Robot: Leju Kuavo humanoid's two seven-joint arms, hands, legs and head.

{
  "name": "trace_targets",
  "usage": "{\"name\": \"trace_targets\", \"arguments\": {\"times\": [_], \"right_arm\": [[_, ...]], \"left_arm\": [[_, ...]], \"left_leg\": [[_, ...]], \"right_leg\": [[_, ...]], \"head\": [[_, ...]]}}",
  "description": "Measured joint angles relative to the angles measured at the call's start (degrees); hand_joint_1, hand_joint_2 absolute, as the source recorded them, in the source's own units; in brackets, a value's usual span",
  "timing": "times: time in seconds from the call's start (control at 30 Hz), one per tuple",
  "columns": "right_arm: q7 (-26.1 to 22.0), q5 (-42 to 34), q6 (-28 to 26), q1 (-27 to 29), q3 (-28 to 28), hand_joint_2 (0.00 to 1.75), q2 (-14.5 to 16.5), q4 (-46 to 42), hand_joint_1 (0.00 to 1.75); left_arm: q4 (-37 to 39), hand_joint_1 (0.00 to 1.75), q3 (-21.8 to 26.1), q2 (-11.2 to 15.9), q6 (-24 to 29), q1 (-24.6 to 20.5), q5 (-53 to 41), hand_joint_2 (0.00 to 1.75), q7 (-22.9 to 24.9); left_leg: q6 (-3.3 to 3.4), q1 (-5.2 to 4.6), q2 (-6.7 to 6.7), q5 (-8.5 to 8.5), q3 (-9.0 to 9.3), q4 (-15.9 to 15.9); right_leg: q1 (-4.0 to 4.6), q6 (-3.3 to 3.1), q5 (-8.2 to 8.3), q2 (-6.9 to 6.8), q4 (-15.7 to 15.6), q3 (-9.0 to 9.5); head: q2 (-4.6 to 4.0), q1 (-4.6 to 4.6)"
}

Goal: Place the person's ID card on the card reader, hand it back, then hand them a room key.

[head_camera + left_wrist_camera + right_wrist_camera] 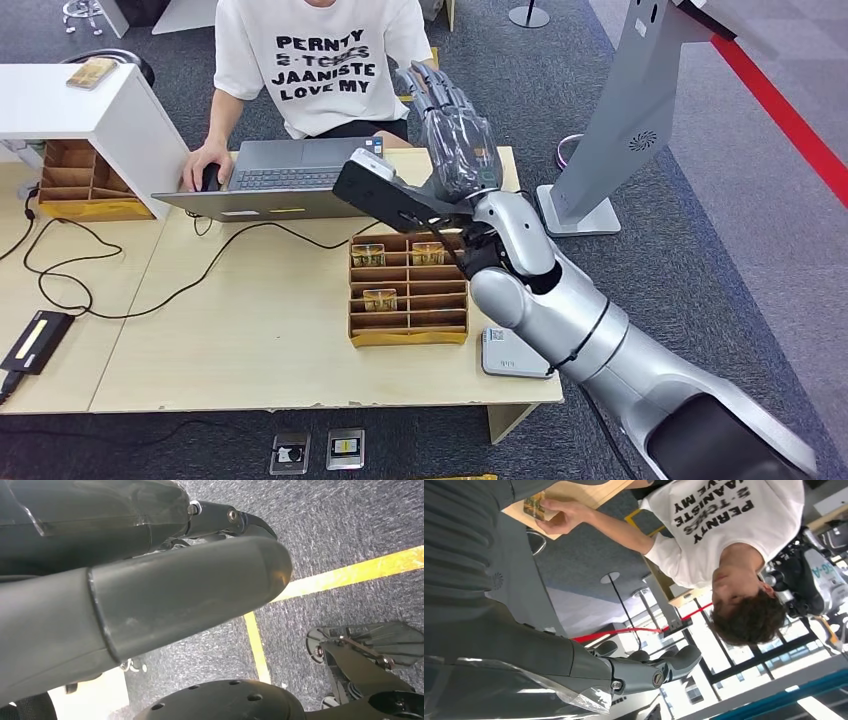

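Setting: grey carpet all round, a pale wooden desk (250,330) across the middle, a red barrier belt running off far right.
Person: seated at the far side in a white printed T-shirt (320,60), one hand on a mouse beside the open laptop (275,180).
Right hand: up it goes! The right hand (455,135) is raised over the far right corner of the desk, stretched toward the person, fingers fairly straight and spread. In the right wrist view I see nothing between the fingers (659,667), so I call it empty.
Card: in the right wrist view the person's other hand (566,515) holds a small patterned card (535,505) at the desk edge. Whether it is the ID card or a room key, I cannot tell.
Key tray: the brown divided tray (408,335) sits mid-desk, just below the raised arm, with a few small cards (379,297) standing in its slots.
Reader: a flat grey device (505,355) lies at the near right corner beside the tray, probably the card reader; nothing rests on it.
Left hand: hanging low over the floor, seen close in the left wrist view (150,600); the thumb blocks the picture, so its grasp is unclear.
Progress: my read is that something has passed to the person, or is about to come back. If that card is the ID, the key handover remains.
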Motion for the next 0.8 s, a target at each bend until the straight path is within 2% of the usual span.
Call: {"name": "trace_targets", "arguments": {"times": [0.37,0.5,0.73,0.8], "right_arm": [[0.69,3.15,-2.36,7.97,-0.52,1.75,-4.27,-10.77,0.00],[0.69,4.25,-2.34,10.64,-0.61,1.75,-5.70,-13.61,0.11],[1.13,5.86,-1.46,15.74,-1.19,1.75,-7.65,-17.30,0.14],[1.57,6.71,-1.36,17.20,-1.50,1.75,-8.12,-17.92,0.24]], "left_arm": [[0.00,0.00,0.33,-0.02,1.11,0.22,1.55,0.00,0.19],[0.00,0.00,0.36,-0.02,1.25,0.28,1.71,0.00,0.31],[0.00,0.00,1.44,-0.10,2.37,0.48,3.23,0.00,0.58],[0.00,0.00,1.78,-0.16,2.67,0.49,3.67,0.00,0.75]], "left_leg": [[0.00,0.00,0.00,-0.01,0.00,0.00],[0.00,0.00,0.00,-0.01,0.00,0.00],[0.00,0.00,0.00,-0.01,0.00,0.00],[0.00,0.00,0.00,-0.01,0.00,0.00]], "right_leg": [[0.00,0.00,0.00,0.00,-0.01,0.00],[0.00,0.00,0.00,0.00,-0.01,0.00],[0.00,0.00,0.00,0.00,-0.01,0.00],[0.00,0.00,0.00,-0.01,-0.02,0.00]], "head": [[0.00,0.00],[0.00,-0.01],[0.00,-0.01],[0.00,-0.01]]}}
